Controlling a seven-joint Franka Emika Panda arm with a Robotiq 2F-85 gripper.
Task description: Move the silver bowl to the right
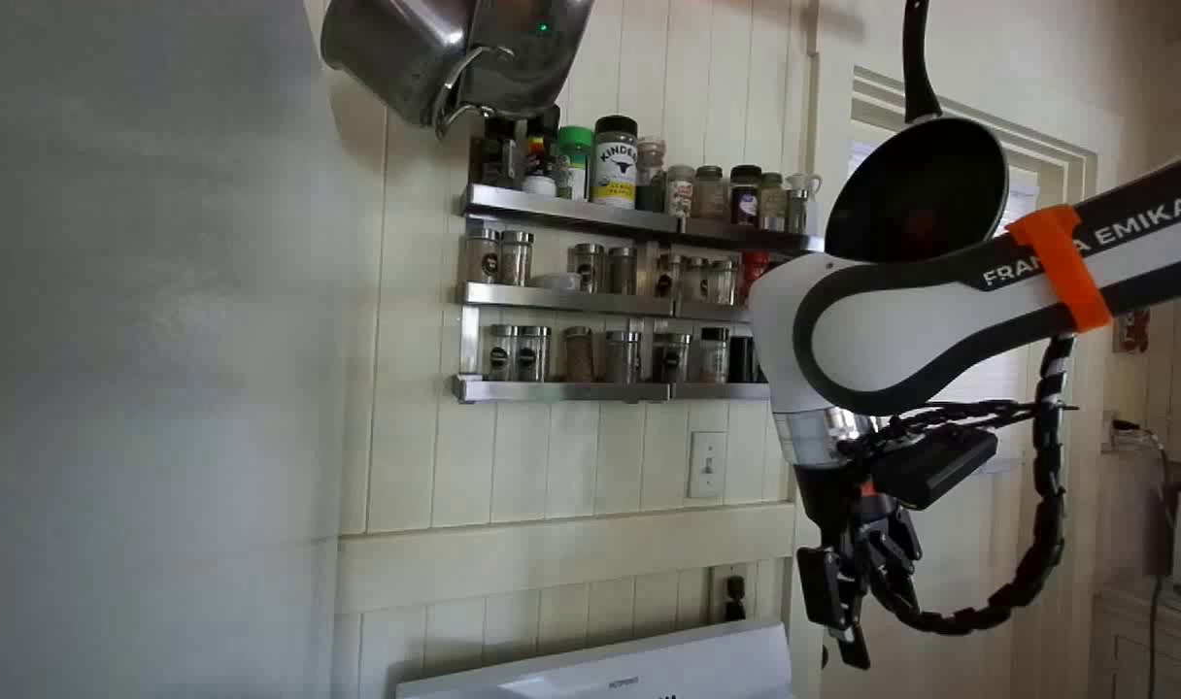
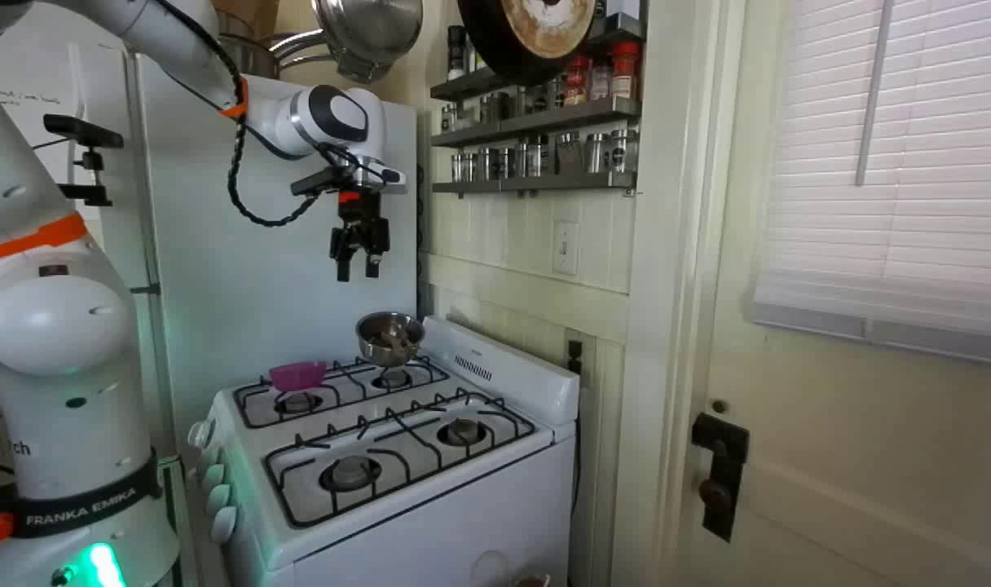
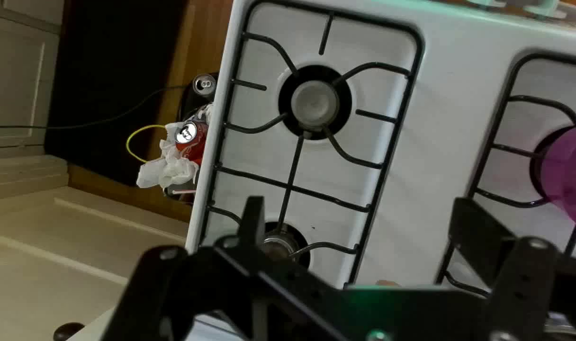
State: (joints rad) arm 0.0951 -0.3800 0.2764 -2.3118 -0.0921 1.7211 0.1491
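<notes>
The silver bowl sits on the back burner nearest the fridge, with something brownish inside that I cannot make out. It is out of view in an exterior view that looks at the wall, and a small shiny patch at the wrist view's lower right edge may be part of it. My gripper is open and empty, pointing down above the stove, higher than the bowl and slightly to its left in that view. It also shows in an exterior view and in the wrist view, its two fingers wide apart.
A pink bowl stands on the front burner near the fridge. The stove has black grates and a raised back panel. Pans and pots hang overhead; spice shelves line the wall.
</notes>
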